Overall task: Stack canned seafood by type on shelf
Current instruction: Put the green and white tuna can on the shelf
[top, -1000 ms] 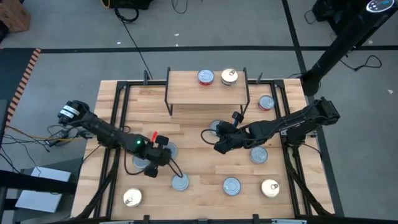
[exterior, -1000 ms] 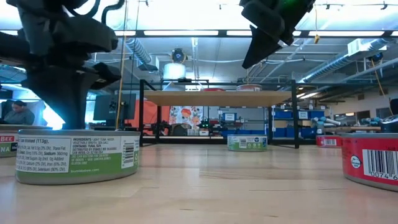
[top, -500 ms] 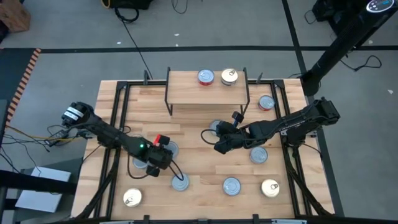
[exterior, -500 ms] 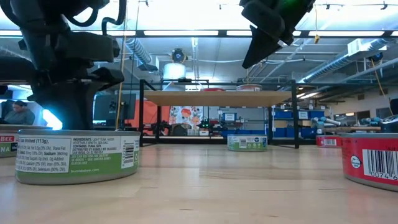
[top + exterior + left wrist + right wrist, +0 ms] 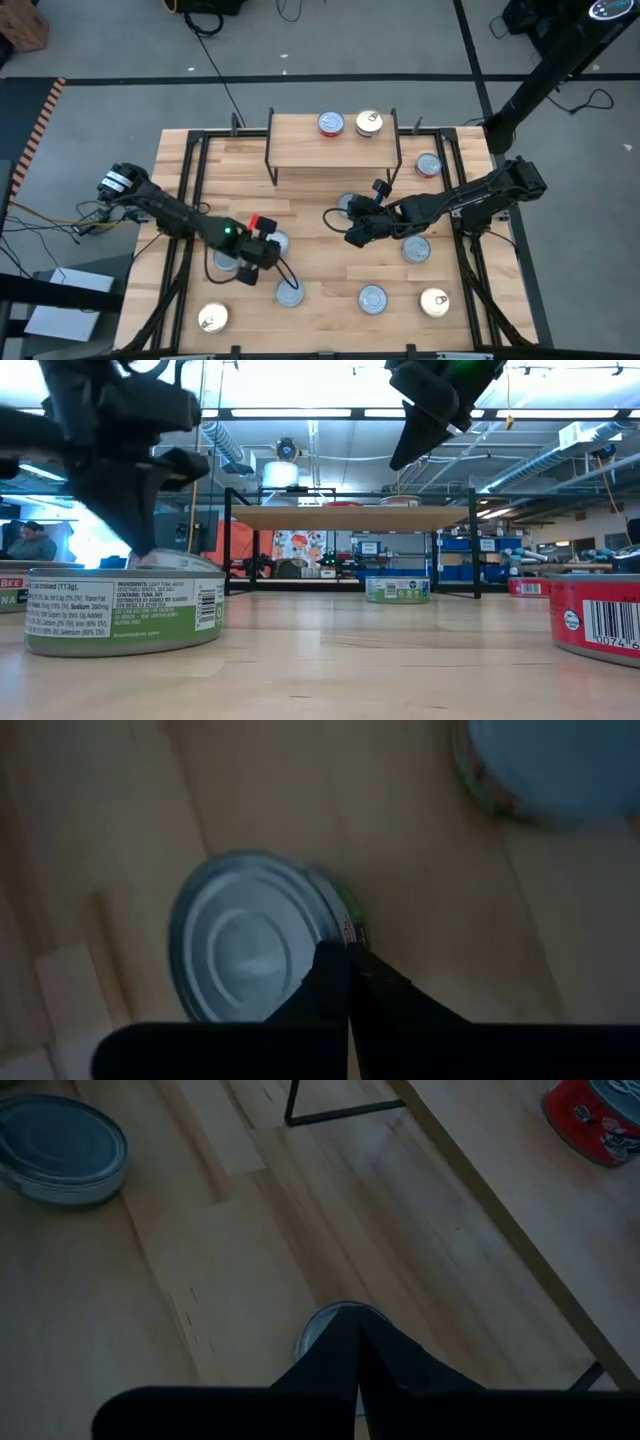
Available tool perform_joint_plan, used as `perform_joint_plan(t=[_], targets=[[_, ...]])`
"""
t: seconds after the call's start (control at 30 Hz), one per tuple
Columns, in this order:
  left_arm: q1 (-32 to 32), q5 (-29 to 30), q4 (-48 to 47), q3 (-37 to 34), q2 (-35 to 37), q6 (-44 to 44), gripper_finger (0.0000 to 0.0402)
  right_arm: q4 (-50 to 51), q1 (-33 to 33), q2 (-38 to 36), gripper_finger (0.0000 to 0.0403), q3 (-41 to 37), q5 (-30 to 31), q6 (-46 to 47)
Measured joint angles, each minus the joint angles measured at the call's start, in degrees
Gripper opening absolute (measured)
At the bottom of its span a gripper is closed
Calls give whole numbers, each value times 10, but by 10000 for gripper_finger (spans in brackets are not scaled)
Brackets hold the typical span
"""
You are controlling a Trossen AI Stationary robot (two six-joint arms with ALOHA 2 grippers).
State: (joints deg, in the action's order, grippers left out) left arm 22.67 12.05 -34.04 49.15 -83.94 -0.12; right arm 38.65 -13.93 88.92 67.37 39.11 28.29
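The left hand (image 5: 268, 262) is hanging pinched shut and empty near the desk's front-left, its wrist view alone showing the fingertips (image 5: 345, 960) over a silver-blue tin's (image 5: 255, 948) rim. The right hand (image 5: 352, 236) is sitting closed mid-desk, while the shelf (image 5: 300, 145) at the back edge is carrying two tins.

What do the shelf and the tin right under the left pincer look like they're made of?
The shelf: a light wood board, matte with visible grain, on thin black legs that look like metal wire. The tin by the shut left pincer: apparently metal, with a dull silver-blue top pressed in concentric rings; a printed label, probably paper, wraps its side.
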Motion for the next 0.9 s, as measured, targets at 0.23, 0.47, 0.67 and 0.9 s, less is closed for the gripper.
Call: perform_joint_plan(t=[0.23, 0.47, 0.67, 0.9], targets=[[-32, -39, 4, 4, 40, -15, 1, 1, -6, 0, 12, 0, 0, 0], [-77, -113, 43, 5, 78, -54, 1, 0, -10, 0, 11, 0, -1, 2], [-121, -144, 43, -7, 80, -74, 0, 0, -10, 0, 13, 0, -3, 6], [-131, -142, 40, -13, 98, -36, 0, -1, -10, 0, 14, 0, -35, 2]])
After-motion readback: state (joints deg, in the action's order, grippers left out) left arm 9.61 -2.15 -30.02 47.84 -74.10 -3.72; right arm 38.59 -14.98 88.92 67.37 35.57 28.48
